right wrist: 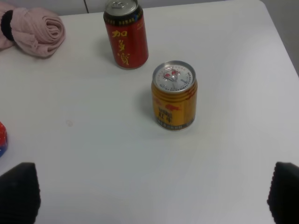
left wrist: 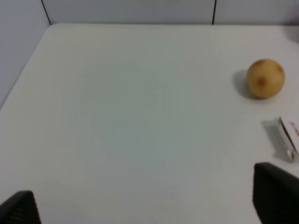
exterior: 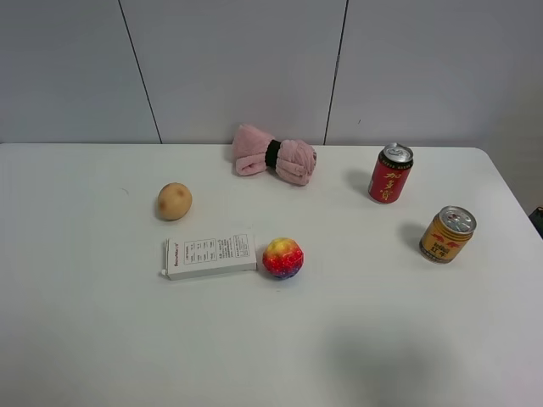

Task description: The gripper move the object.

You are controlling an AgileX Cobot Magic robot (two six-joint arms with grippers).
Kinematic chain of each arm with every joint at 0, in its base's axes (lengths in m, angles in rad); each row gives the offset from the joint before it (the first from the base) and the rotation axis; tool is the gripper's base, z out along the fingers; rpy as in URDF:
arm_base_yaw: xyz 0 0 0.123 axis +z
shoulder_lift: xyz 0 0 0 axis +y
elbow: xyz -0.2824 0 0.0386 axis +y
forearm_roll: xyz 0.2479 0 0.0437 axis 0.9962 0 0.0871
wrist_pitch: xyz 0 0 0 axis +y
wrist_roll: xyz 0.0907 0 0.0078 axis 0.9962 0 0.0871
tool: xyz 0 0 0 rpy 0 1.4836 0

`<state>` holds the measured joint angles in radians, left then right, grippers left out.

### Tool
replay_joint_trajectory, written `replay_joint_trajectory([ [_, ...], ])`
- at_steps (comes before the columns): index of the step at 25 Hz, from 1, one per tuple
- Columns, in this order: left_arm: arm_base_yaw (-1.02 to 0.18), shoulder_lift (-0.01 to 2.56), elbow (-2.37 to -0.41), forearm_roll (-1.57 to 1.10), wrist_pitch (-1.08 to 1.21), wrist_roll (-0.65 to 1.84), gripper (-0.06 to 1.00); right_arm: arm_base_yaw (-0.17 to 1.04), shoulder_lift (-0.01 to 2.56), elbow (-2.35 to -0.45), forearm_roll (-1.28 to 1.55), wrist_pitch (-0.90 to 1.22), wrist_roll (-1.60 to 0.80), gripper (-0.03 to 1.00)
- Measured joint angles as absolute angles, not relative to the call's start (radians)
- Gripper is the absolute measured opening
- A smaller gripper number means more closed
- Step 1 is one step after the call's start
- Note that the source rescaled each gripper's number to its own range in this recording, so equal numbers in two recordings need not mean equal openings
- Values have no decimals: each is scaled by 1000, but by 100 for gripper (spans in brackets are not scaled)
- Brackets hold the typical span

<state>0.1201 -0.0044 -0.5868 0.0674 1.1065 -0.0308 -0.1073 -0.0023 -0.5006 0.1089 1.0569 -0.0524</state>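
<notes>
The object, a tan-brown potato-like ball (exterior: 174, 201) with a darker spot, sits on the white table (exterior: 93, 339) left of centre. It also shows in the left wrist view (left wrist: 265, 78). My left gripper (left wrist: 147, 205) is open and empty, with black fingertips (left wrist: 275, 193) wide apart, well short of the ball. My right gripper (right wrist: 152, 193) is open and empty, with the yellow can between and beyond its fingertips (right wrist: 21, 191). Neither arm shows in the exterior high view.
A white box (exterior: 210, 254) lies next to a red-yellow-purple fuzzy ball (exterior: 283, 258). A rolled pink cloth (exterior: 273, 155) lies at the back. A red can (exterior: 390, 173) and a yellow can (exterior: 447, 234) stand on the right.
</notes>
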Motion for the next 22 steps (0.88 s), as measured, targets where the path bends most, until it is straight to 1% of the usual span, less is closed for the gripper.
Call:
replay_joint_trajectory([
  [5, 120, -4, -510, 28, 1068, -19, 87, -107, -2, -501, 109, 1057, -52, 100],
  [22, 120, -4, -507, 18, 1058, -19, 87, -107, -2, -501, 109, 1057, -52, 100],
])
